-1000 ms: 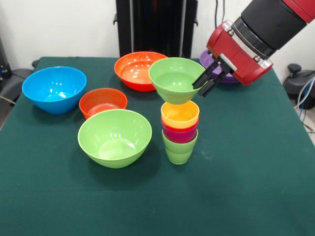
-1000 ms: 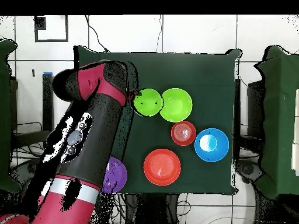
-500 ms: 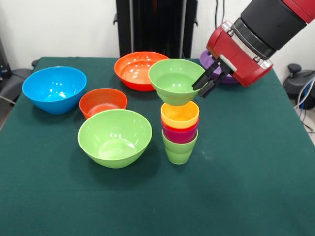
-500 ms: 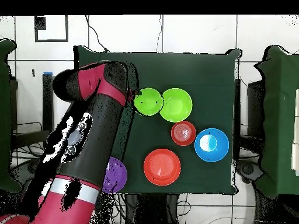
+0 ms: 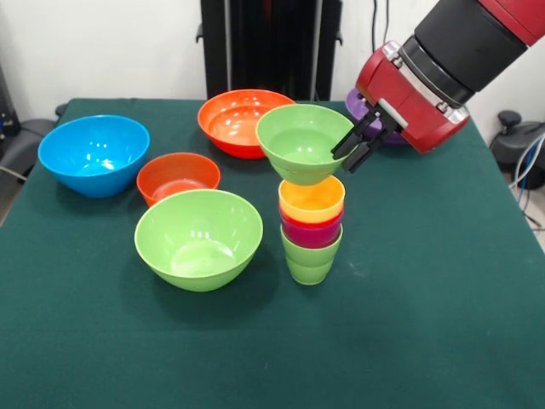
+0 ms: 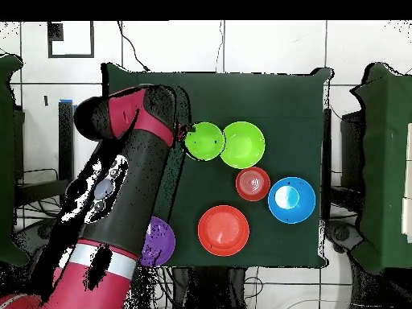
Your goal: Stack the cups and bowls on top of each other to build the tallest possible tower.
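Observation:
My gripper (image 5: 348,152) is shut on the right rim of the small light-green bowl (image 5: 300,143) and holds it upright above the tower. The bowl's base is still above the yellow cup (image 5: 312,199). Below that come a red-purple band (image 5: 312,232) and the light-green cup (image 5: 310,256), which stands on the table. I cannot tell the red and purple cups apart. In the overhead view the small green bowl (image 6: 203,141) hides the cups, with the gripper (image 6: 183,131) at its left edge.
The large light-green bowl (image 5: 198,238) stands just left of the tower. The small orange-red bowl (image 5: 178,176), the blue bowl (image 5: 94,153) and the large orange bowl (image 5: 238,121) stand behind it. The purple bowl (image 5: 361,104) is partly hidden behind the arm. Green cloth lies to the right and front.
The gripper and the small green bowl have sunk very slightly towards the yellow cup. Nothing else has moved.

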Controlling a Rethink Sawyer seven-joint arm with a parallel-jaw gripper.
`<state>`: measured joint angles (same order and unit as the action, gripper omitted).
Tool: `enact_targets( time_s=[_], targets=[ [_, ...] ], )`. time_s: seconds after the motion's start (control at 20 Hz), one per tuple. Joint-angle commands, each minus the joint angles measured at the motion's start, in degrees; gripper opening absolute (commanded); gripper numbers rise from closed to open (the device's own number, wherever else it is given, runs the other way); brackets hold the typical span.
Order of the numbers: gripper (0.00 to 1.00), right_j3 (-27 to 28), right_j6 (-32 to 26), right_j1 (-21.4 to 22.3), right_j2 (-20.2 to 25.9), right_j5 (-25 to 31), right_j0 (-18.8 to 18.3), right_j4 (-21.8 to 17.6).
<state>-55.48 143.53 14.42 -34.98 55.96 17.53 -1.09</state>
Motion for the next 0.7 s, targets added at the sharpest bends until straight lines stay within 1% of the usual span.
enact_targets(
  time_s=[0.05,0.35,0.7],
  targets=[
    [0.00,0.97,1.19,-4.16,6.77,-1.56,-0.41,-1.22],
    [0.00,1.01,1.70,-4.48,6.59,-1.78,-0.17,-1.20],
    [0.00,2.29,2.61,-5.36,6.17,-1.23,-0.05,-0.73]
  ],
)
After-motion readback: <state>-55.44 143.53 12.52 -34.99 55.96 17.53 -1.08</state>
